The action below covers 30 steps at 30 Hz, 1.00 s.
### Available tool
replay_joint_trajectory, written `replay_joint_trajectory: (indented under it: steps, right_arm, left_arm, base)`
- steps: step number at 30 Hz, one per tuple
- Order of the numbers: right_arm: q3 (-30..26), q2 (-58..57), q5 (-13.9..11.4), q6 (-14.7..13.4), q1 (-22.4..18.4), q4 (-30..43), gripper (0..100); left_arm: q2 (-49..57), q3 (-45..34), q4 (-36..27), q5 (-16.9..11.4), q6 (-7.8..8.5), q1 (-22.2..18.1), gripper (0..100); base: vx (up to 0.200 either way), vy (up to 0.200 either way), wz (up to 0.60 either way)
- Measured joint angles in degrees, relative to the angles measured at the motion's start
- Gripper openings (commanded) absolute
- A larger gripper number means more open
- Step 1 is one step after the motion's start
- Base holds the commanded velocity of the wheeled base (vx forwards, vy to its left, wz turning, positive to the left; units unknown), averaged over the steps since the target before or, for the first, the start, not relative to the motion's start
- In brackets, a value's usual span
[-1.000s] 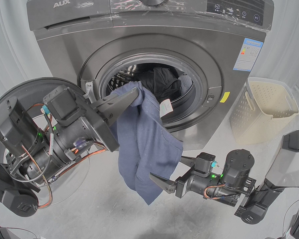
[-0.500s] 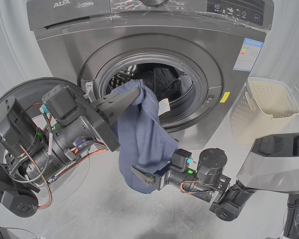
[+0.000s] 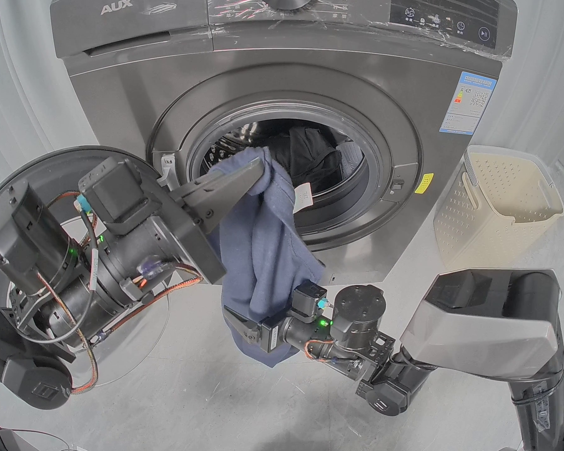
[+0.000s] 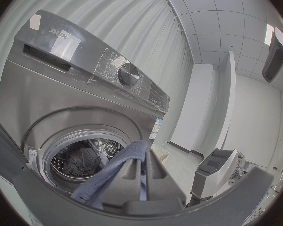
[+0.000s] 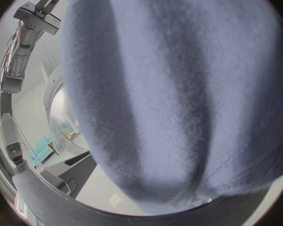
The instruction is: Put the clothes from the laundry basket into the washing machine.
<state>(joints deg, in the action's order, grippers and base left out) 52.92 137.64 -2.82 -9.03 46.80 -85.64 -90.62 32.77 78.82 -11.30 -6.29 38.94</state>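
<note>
A blue garment (image 3: 263, 252) hangs in front of the washing machine's open drum (image 3: 351, 176). My left gripper (image 3: 254, 173) is shut on its top edge, level with the opening; the cloth (image 4: 122, 160) folds over the fingertips. My right gripper (image 3: 250, 333) is low down, pushed into the garment's hanging bottom. It is open: one finger (image 3: 235, 317) shows in front of the cloth and the other is hidden behind it. The blue cloth (image 5: 179, 94) drapes right over the right wrist camera. Dark clothes (image 3: 307, 151) lie inside the drum.
The round door (image 3: 44, 170) stands swung open at the left, behind my left arm. A cream laundry basket (image 3: 501, 208) sits on the floor right of the washing machine (image 3: 282, 70), no clothes showing in it. Bare grey floor lies below the garment.
My right gripper has swept left and a little down, its open fingers passing either side of the hanging garment's lower part. The left gripper has kept its hold, hardly moving.
</note>
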Motion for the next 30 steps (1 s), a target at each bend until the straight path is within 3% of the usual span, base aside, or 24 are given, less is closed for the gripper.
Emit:
replay_joint_trajectory:
  steps: [5,6,12,18,25,30]
  right_arm:
    - [4.9,2.5,1.1,-0.3,-0.6,0.4,100]
    - [5.7,3.0,1.3,-0.4,-0.7,0.6,0]
    - [8.4,4.7,2.3,-0.8,-1.0,0.8,0]
    - [7.1,4.1,2.4,-0.9,-1.7,0.1,0]
    - [-2.0,-1.4,2.3,-0.9,-2.8,-0.5,0]
    - [-11.1,-8.8,2.0,-0.5,-4.0,-0.6,0]
  left_arm:
    - [0.0,0.6,0.2,0.0,-0.22,0.0,0]
    - [0.0,0.7,0.2,0.0,-0.27,0.0,0]
    - [0.4,2.0,0.4,0.6,-1.04,0.0,0]
    - [0.5,2.5,0.3,0.9,-1.62,-0.6,0]
    - [0.5,3.0,0.1,2.1,-1.69,-2.2,0]
    - [-0.2,2.4,-0.3,2.4,-1.56,-6.0,0]
  base:
    - [0.000,0.000,0.00]
    - [0.000,0.000,0.00]
    - [0.000,0.000,0.00]
    - [0.000,0.000,0.00]
    - [0.000,0.000,0.00]
    - [0.000,0.000,0.00]
